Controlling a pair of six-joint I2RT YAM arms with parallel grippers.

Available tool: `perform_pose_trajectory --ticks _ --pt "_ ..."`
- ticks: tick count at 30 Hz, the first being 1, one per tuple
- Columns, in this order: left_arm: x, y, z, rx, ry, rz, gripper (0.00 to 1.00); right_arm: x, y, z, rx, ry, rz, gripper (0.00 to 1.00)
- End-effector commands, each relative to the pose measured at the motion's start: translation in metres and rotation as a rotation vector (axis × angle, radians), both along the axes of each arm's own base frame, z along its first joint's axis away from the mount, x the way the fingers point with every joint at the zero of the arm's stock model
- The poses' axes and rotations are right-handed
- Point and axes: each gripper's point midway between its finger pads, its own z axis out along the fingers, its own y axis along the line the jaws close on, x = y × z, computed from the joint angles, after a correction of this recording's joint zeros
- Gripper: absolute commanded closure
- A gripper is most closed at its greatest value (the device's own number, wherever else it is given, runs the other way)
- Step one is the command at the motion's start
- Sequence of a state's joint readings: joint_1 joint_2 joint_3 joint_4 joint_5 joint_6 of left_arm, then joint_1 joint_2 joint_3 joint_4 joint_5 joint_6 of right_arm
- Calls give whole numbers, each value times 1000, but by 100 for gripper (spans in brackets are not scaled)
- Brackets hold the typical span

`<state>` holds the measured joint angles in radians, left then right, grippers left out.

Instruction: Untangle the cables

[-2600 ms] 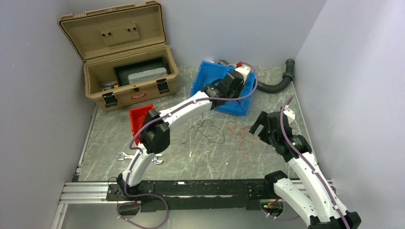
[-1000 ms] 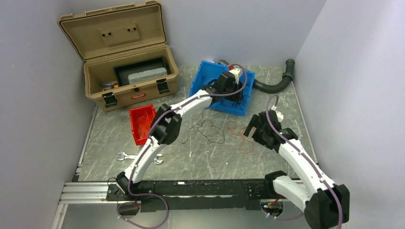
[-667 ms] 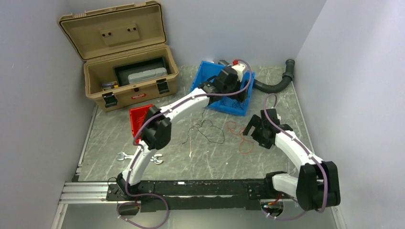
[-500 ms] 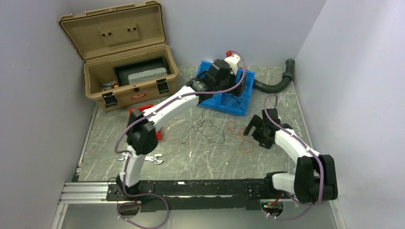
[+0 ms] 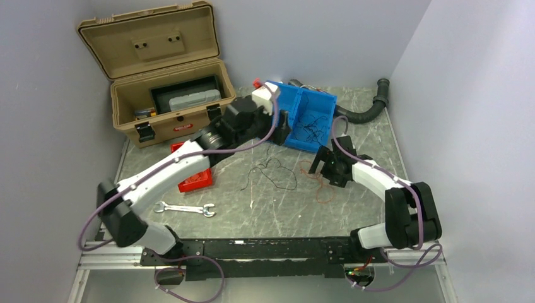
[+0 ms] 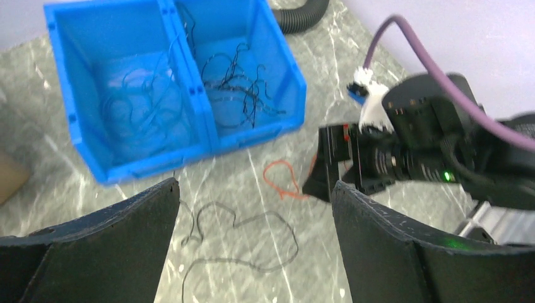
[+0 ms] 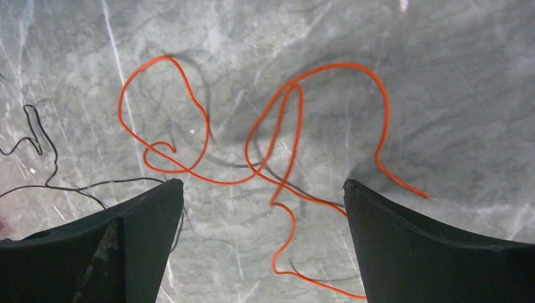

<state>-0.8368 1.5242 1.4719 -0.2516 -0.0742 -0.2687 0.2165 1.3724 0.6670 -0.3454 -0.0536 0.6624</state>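
An orange-red cable (image 7: 277,151) lies in loose loops on the marble table, right under my open right gripper (image 7: 263,183), which hovers low with nothing between its fingers. In the top view the same cable (image 5: 322,183) sits just below that gripper (image 5: 318,163). A thin black cable (image 5: 274,173) curls on the table left of it, apart from it. My left gripper (image 6: 253,186) is open and empty above this black cable (image 6: 246,240), near the blue bin (image 6: 252,136). Black wires (image 6: 236,82) fill the bin's right half and blue wires (image 6: 139,107) its left.
An open tan toolbox (image 5: 170,95) stands at the back left. A small red bin (image 5: 192,170) is partly under the left arm, with a wrench (image 5: 185,208) in front of it. A black ribbed hose (image 5: 363,113) runs along the back right.
My left arm has swung back leftward away from over the blue bin, its gripper opening wider. My right gripper has slid left and lower over the orange-red cable.
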Motion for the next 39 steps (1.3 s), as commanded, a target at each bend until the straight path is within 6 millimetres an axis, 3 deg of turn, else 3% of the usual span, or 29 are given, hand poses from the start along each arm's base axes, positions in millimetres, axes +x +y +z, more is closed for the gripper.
perform_pose_trajectory --ticks 1,5,11,20,21,22,24,25,27,30,34,37,39 --pt "-28 36 32 -113 -41 33 7 28 17 15 -5 -62 13 0" --pt "-46 61 25 -115 -24 53 9 34 24 12 -104 -48 43 0" --pt "-72 81 11 -142 6 40 10 36 31 7 -203 -39 77 0" --pt "-85 93 -13 -105 37 37 11 28 33 -22 -453 78 111 0" --pt "-85 96 -14 -104 35 40 11 26 34 -25 -454 83 117 6" --pt "-86 98 -14 -103 30 45 11 24 36 -27 -440 82 122 27" --pt "-87 102 -13 -99 21 51 11 21 40 -26 -402 71 123 85" --pt "-86 104 -12 -95 18 56 11 19 41 -26 -390 74 120 100" --pt "-86 108 -12 -82 17 65 10 20 43 -18 -375 59 119 100" --pt "-85 116 -8 -75 16 82 10 23 47 9 -348 -6 131 100" --pt "-82 135 -5 -37 17 138 10 27 69 87 -319 -191 199 100" --pt "-78 155 -4 -10 13 189 10 22 102 146 -250 -311 308 100" --pt "-76 171 0 9 -7 234 11 14 139 183 -157 -417 441 100"
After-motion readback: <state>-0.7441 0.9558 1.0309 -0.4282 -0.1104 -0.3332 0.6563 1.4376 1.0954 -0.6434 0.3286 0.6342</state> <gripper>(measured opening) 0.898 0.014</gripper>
